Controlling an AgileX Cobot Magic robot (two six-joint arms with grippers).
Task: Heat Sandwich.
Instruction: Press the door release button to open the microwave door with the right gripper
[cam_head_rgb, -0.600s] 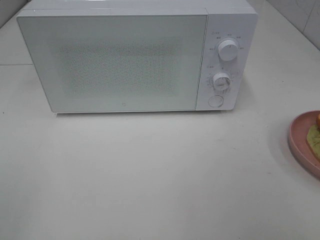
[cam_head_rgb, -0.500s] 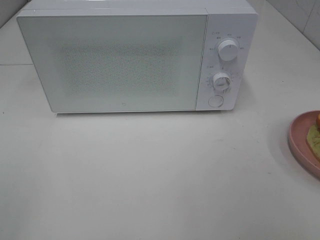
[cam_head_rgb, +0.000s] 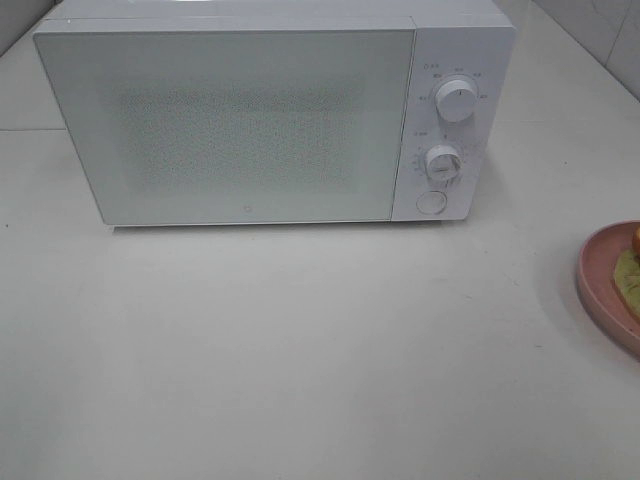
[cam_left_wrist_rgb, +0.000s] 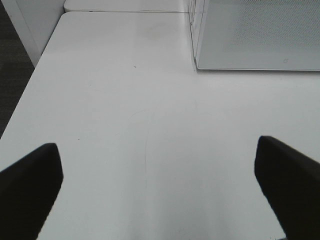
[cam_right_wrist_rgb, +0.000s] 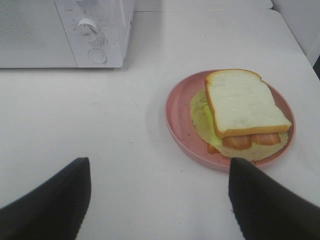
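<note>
- The sandwich (cam_right_wrist_rgb: 247, 107) lies on a round pink plate (cam_right_wrist_rgb: 176, 120). It has white bread on top with a tan crust, and green lettuce and reddish filling show at its edges.
- The plate sits on the white bench (cam_right_wrist_rgb: 75, 120), well apart from the white microwave (cam_right_wrist_rgb: 65, 35).
- The microwave's control panel shows a white knob (cam_right_wrist_rgb: 87, 26) with a round button (cam_right_wrist_rgb: 97, 55) just beside it.
- The right tool (cam_right_wrist_rgb: 158, 165) hangs over the bench near the plate, its two dark fingers (cam_right_wrist_rgb: 50, 205) spread wide — bare bench between them.
</note>
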